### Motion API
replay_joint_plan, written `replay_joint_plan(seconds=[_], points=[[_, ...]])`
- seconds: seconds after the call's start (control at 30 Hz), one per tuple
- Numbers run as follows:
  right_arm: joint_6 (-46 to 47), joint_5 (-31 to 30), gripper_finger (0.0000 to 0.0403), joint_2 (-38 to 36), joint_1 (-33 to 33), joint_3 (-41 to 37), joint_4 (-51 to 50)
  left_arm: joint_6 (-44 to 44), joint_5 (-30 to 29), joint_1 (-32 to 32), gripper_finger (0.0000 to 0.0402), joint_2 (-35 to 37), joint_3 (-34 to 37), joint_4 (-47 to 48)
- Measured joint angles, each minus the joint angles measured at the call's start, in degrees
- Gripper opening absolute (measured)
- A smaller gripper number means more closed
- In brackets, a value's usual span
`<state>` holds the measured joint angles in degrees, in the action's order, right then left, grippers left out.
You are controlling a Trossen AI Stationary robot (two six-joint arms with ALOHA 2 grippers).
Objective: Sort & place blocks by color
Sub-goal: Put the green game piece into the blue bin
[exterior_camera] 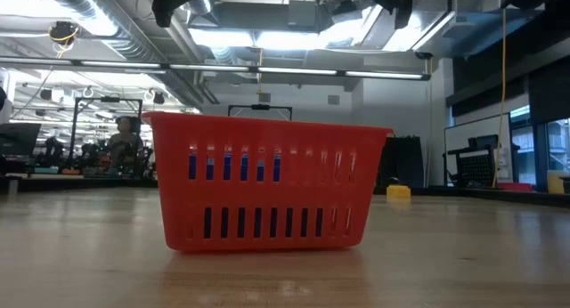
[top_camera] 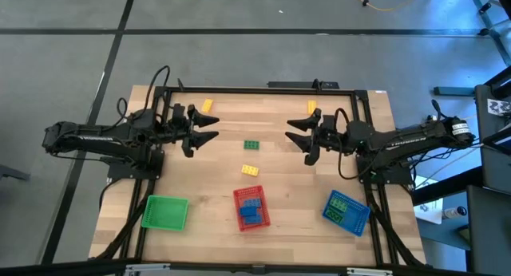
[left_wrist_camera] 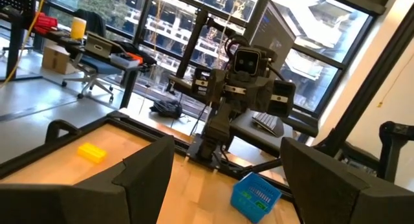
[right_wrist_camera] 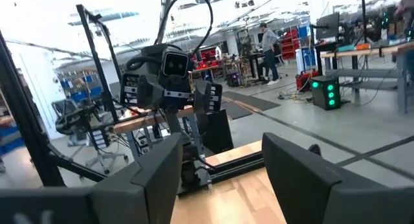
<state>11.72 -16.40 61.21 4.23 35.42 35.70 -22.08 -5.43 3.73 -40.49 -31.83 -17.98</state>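
High view: left tool (top_camera: 209,128) released over the table (top_camera: 200,184), green brick (top_camera: 251,144) and yellow brick (top_camera: 250,169) loose mid-table, right tool (top_camera: 295,132) released; simultaneous reaches toward centre would risk, in my judgement, a collision.

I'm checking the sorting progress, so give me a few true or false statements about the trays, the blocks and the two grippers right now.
1. The green tray holds no blocks. True.
2. The red tray holds yellow blocks. False: it holds blue blocks.
3. Both the left gripper and the right gripper are open and holding nothing. True.
4. Green blocks lie in the blue tray. True.
5. No blocks are left on the table. False: one green block and three yellow ones lie loose.
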Motion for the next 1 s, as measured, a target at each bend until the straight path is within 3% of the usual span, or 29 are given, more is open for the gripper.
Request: replay_joint_plan(seconds=[0.3,0.43,0.57,0.73,1.0], points=[[0.0,0.0,0.0217,0.0,0.0,0.0,-0.4,-0.1,0.0,0.0,0.0275,-0.1,0.0,1.1],[-0.1,0.0,0.0217,0.0,0.0,0.0,-0.3,-0.3,-0.8,0.2,0.0275,-3.9,-3.7,8.5],[-0.1,0.0,0.0217,0.0,0.0,0.0,-0.3,3.7,0.5,2.4,0.0275,-11.7,-12.8,21.8],[-0.1,0.0,0.0217,0.0,0.0,0.0,0.0,15.9,2.3,5.2,0.0275,-25.4,-22.3,37.6],[0.1,0.0,0.0217,0.0,0.0,0.0,0.2,34.4,3.2,8.2,0.0275,-45.1,-28.0,40.8]])
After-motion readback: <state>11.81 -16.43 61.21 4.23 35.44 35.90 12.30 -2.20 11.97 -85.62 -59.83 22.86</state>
